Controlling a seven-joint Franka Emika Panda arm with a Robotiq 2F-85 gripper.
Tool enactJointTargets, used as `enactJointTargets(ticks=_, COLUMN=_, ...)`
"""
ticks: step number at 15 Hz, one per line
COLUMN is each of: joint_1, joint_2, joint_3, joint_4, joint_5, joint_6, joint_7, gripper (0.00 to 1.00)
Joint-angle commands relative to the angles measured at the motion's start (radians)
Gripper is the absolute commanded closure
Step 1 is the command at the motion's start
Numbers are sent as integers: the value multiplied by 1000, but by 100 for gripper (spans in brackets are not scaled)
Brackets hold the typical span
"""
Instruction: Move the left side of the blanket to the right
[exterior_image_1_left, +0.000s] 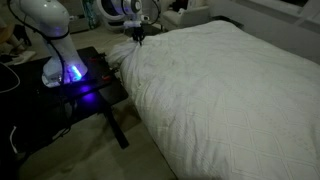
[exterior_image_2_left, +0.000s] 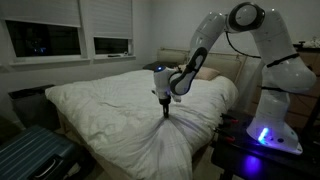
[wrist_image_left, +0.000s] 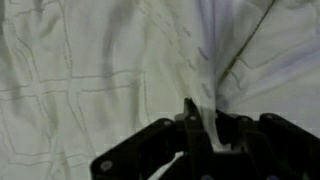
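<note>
**Clamped at the edge**

My black Robotiq gripper is clenched on a raised fold of the big white puffy quilted blanket. The blanket lies spread wide, with its wrinkles drawn toward the grip. In the wrist view the pinched ridge runs up between the fingers.

The large puffy white quilted blanket blocks all travel below the fingers; its pinched ridge fills the gap between them. Room above the fingers is open.

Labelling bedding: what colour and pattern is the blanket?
The blanket is white with faint square stitch lines, clearest in the wrist view.
</note>
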Motion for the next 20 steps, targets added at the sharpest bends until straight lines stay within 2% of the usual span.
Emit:
enactJointTargets(ticks=1, joint_1=-32, joint_2=-121, joint_3=-36, joint_4=33, joint_5=-10, joint_6=-80, joint_7=24, gripper=99)
enactJointTargets(ticks=9, joint_1=-90, joint_2=-219, joint_3=-113, joint_4=192, joint_5=-42, joint_6=-244, joint_7=192, gripper=99)
enactJointTargets(ticks=15, joint_1=-173, joint_2=-230, joint_3=-163, joint_4=354, joint_5=-38, joint_6=-363, joint_7=301, gripper=99)
enactJointTargets(ticks=20, joint_1=-277, joint_2=-205, joint_3=-203, joint_4=501, joint_5=-17, joint_6=-423, joint_7=274, gripper=99)
